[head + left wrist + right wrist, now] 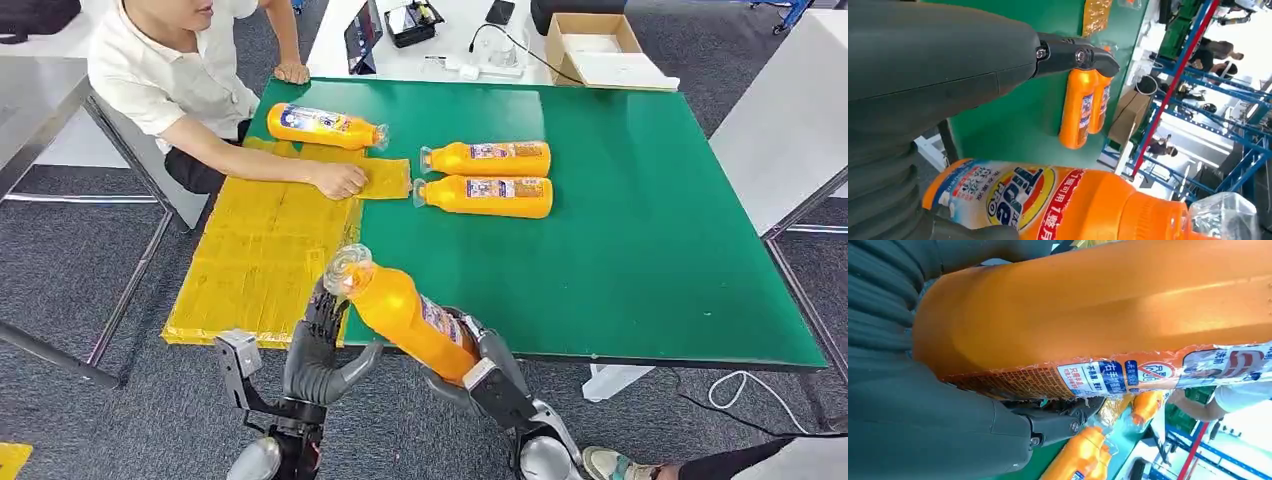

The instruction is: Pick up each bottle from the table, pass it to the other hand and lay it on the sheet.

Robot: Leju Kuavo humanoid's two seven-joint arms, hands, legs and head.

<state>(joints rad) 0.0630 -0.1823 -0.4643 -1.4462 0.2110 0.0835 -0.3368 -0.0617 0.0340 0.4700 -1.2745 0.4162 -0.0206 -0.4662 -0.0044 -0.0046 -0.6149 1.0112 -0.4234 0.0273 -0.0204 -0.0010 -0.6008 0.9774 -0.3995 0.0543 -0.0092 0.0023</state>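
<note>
My right hand (487,372) grips the base of an orange bottle (402,314) and holds it tilted over the table's front edge, its clear cap toward the yellow sheet (255,262). In the right wrist view this bottle (1098,310) lies across the palm. My left hand (318,345) is open beside the neck, fingers up and thumb reaching under the bottle (1048,200) without closing on it. Two more orange bottles (490,158) (487,196) lie side by side on the green table (640,230). Another bottle (325,125) lies at the sheet's far end.
A person sits at the table's far left, one hand (338,180) pressing on the sheet. Behind the green table, a white table carries a cardboard box (598,45), a tablet and a black tray. A grey table (790,130) stands to the left.
</note>
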